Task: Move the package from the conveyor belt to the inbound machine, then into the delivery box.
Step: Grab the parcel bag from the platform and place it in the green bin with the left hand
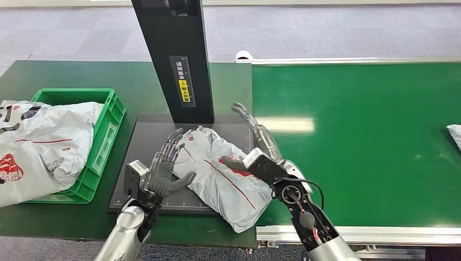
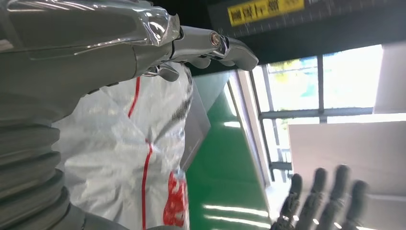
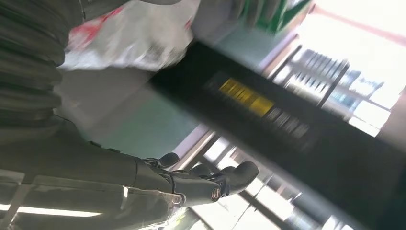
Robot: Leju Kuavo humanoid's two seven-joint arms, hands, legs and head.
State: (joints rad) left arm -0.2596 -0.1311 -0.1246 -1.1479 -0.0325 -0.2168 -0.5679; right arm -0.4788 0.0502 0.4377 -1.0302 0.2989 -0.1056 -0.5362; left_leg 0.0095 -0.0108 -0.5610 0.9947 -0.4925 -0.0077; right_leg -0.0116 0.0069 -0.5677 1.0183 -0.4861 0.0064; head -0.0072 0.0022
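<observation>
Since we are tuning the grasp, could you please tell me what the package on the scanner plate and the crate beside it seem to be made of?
The package looks like a soft white plastic mailer: it is crinkled, slightly glossy, and printed in red. The crate looks like rigid green moulded plastic, with ribbed, slotted walls. The plate is dark and matte; its material is unclear.

The black post [image 1: 176, 57] of the inbound machine stands upright at the far edge of its dark platform [image 1: 142, 142], blocking any pass straight over the back. To the left, the green delivery box [image 1: 97, 142] is heaped with bags [image 1: 38, 142] spilling over its near side — little room inside. To the right, the conveyor belt [image 1: 359, 141] lies open, bar one bag [image 1: 455, 135] at its far edge
</observation>
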